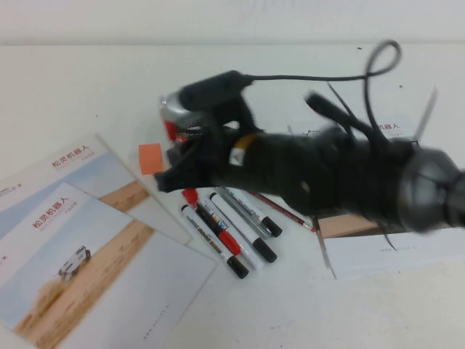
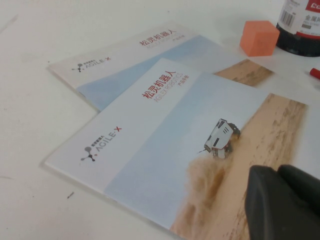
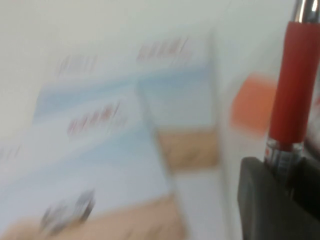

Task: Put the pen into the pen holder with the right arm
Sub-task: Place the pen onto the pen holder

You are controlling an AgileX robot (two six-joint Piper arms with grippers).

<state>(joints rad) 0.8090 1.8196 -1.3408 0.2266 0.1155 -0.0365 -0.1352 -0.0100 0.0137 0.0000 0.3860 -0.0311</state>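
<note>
Carrying: right pincer [image 1: 174, 174] clenched on red pen [image 3: 295, 85], beside orange cube [image 1: 150, 158]. Next: align w/ pen holder [image 2: 299, 25], release. Left pincer [image 2: 282, 202] over brochure [image 2: 190, 150]; shut, empty.

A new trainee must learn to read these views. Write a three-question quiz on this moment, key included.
1. True or false: the right hand, out over the table, grips the pen.
2. Fill in: the cube beside the pen holder is ____.
3. The left hand hangs over: A a brochure; B a keyboard; C a plate.
Key: 1 true; 2 orange; 3 A.
</note>
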